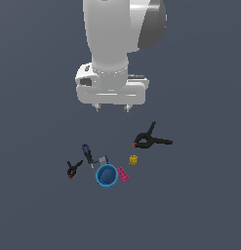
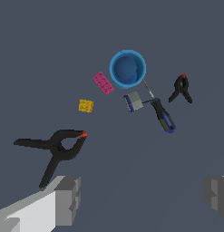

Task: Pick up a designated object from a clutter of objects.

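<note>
Approach step judged barely begun: gripper (image 1: 111, 108) poised high with fingers (image 2: 68, 199) spread wide and empty, small spring clamp (image 1: 72, 169) untouched at the exterior view's left of the blue cup (image 1: 107, 176), next requiring travel there and descent.

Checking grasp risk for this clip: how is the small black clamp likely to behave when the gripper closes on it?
The small clamp looks rigid, so it probably won't flex. Its splayed handles could make it twist or skid if pinched off-centre. It lies flat, apart from the screwdriver, so rolling seems unlikely. The gripper hangs open above.
</note>
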Robot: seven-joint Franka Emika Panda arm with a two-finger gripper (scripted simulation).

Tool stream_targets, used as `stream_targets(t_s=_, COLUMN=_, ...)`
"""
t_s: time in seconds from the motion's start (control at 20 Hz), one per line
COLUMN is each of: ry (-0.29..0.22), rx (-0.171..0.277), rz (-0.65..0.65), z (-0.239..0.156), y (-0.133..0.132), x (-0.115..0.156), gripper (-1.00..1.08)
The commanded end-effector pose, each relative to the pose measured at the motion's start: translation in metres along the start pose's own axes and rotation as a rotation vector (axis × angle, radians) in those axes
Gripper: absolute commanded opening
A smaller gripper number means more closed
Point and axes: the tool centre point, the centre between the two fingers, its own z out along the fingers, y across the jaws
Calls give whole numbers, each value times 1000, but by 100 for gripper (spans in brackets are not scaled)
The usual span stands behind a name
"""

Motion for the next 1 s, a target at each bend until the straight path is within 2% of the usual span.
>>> stream_targets(t_s=0.0, ry=0, rx=0, rz=0, z=0, y=0, x=0, gripper=100)
stream_targets(t_s=0.45, ry=-8, rx=16, rz=-50, z=-5, y=-19, x=-4, gripper=100)
stream_targets(t_s=0.95, ry=-6, rx=19, rz=-45, z=2, y=-11, x=6, gripper=100)
